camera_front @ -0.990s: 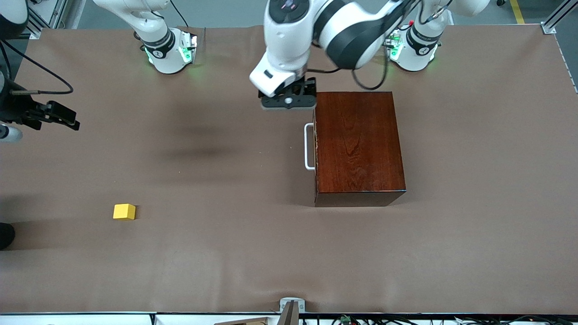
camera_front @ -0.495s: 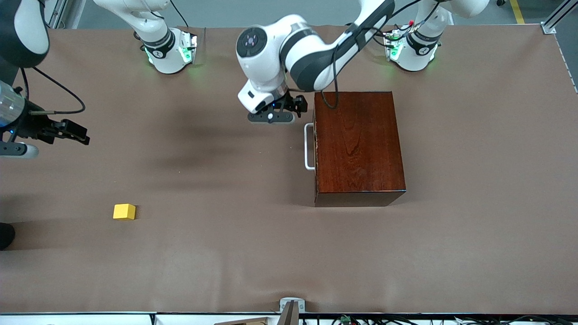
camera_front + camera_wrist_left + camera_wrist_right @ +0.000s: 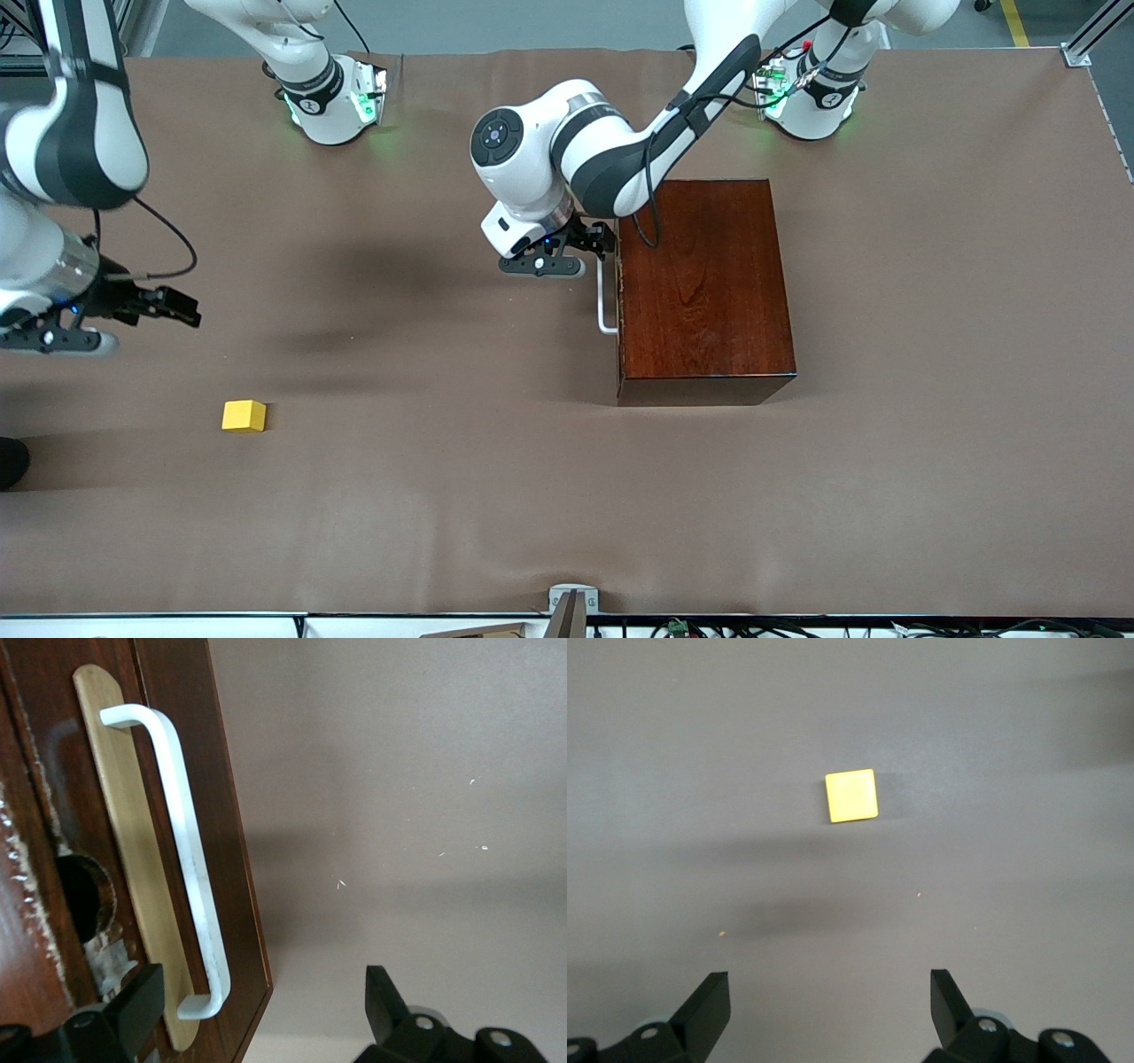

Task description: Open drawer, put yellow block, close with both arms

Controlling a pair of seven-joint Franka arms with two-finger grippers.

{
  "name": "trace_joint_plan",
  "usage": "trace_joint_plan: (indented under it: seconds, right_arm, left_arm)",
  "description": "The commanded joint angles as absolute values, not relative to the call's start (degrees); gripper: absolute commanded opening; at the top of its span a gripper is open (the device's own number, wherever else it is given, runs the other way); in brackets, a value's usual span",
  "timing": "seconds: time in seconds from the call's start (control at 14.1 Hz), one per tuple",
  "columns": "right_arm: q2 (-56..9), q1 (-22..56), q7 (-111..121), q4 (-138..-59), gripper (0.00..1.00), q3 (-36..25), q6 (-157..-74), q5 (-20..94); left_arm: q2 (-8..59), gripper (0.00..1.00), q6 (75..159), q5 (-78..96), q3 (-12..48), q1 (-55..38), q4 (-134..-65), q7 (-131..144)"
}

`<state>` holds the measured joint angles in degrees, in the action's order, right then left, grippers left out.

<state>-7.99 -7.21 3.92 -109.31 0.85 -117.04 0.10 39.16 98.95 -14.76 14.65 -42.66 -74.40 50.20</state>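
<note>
The dark reddish-brown box (image 3: 700, 283) stands mid-table with its drawer (image 3: 124, 815) shut. The white bar handle (image 3: 605, 306) (image 3: 190, 868) faces the right arm's end of the table. My left gripper (image 3: 595, 241) (image 3: 261, 1001) is open at the handle's end farther from the front camera, and that end sits between its fingers, close to one finger (image 3: 133, 1010). The yellow block (image 3: 244, 415) (image 3: 851, 795) lies on the table toward the right arm's end. My right gripper (image 3: 186, 310) (image 3: 830, 992) hangs open over the bare table, short of the block, with nothing between its fingers.
A brown mat (image 3: 461, 496) covers the whole table. The two arm bases (image 3: 332, 97) (image 3: 811, 97) stand along the edge farthest from the front camera. A small metal bracket (image 3: 571, 602) sits at the nearest edge.
My left gripper has come down and moved from beside the box's farther corner to the handle's end. My right gripper has moved toward the yellow block. Box and block have not moved.
</note>
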Motion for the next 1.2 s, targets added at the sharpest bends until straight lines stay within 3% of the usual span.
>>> trace_joint_plan:
  seconds: [0.0,0.71,1.13]
  right_arm:
    - [-11.33,-8.79,5.36,-108.98,1.0,1.76,-119.87,0.09]
    - [-22.31,-7.65,5.36,-108.37,1.0,2.02,-134.37,0.09]
    - [-28.2,-7.38,8.86,-106.26,1.0,2.02,-137.72,-0.53]
  left_arm:
    - [41.22,1.0,99.49,-17.83,14.16,-42.63,-72.69,49.31]
    - [43.5,1.0,104.85,-18.37,13.1,-42.8,-72.69,50.18]
    - [44.03,1.0,106.96,-18.11,13.1,-43.24,-72.51,53.69]
